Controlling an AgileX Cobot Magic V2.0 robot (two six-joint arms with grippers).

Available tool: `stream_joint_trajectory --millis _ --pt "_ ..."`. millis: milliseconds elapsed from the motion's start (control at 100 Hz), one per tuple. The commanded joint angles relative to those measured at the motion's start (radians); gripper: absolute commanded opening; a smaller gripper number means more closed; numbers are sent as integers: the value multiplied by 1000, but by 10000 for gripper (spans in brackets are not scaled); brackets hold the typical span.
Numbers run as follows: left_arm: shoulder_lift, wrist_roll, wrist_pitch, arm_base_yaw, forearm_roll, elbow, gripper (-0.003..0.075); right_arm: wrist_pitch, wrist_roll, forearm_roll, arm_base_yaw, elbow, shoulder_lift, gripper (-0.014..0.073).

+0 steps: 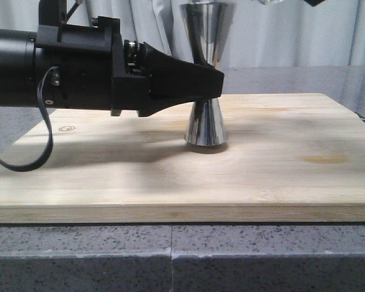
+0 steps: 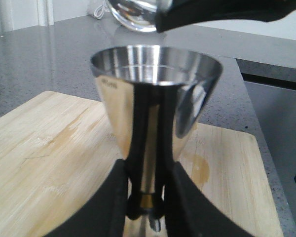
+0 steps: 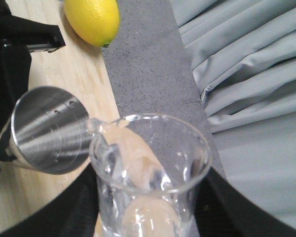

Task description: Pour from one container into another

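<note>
- Pouring step in hand: your right gripper [image 3: 148, 217] has the glass beaker [image 3: 150, 173] clenched between its fingers, tipped w/ the pour lip pointing at the steel jigger [image 3: 49, 131]. Lip sits just over the near rim of the jigger's top cup, judging by right wrist view.
- Left gripper [image 2: 145, 207] is clamped on the jigger's narrow waist, pads either side. Front view shows the jigger [image 1: 205, 79] upright on the wooden board [image 1: 280, 176], base flat on the wood, roughly board centre.
- To do it well: hold the left arm dead steady, no squeeze change; the waist is thin and the steel is slick, so any twist could rock the base.
- Tilt the beaker slowly w/ wrist roll only, keep the lip inside the rim line. Cup mouth is small vs beaker mouth, so overshoot likely spills onto the board.
- Can't tell how much liquid is in the beaker; glass looks mostly clear w/ refraction, no obvious level line. Left wrist view shows the beaker [image 2: 135, 12] just above the cup, jigger inside looks dry/shiny, so I'd judge the pour barely begun or not yet.
- Jigger look: polished hourglass, mirror finish, marks stamped inside the cup wall.
- Lemon [image 3: 92, 20] lies on the board near its edge, well clear of the pour.
</note>
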Motion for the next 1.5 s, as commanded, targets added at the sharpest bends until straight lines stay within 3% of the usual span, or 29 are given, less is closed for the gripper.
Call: stream_joint_trajectory --millis 0,190,1490 --pt "-49 -10 -83 0 -44 -27 -19 -48 -7 -33 0 -36 -16 161" --pt "-49 -10 -83 0 -44 -27 -19 -48 -7 -44 0 -36 -16 131" --pt "-49 -10 -83 0 -44 -27 -19 -24 -7 -123 26 -36 -16 132"
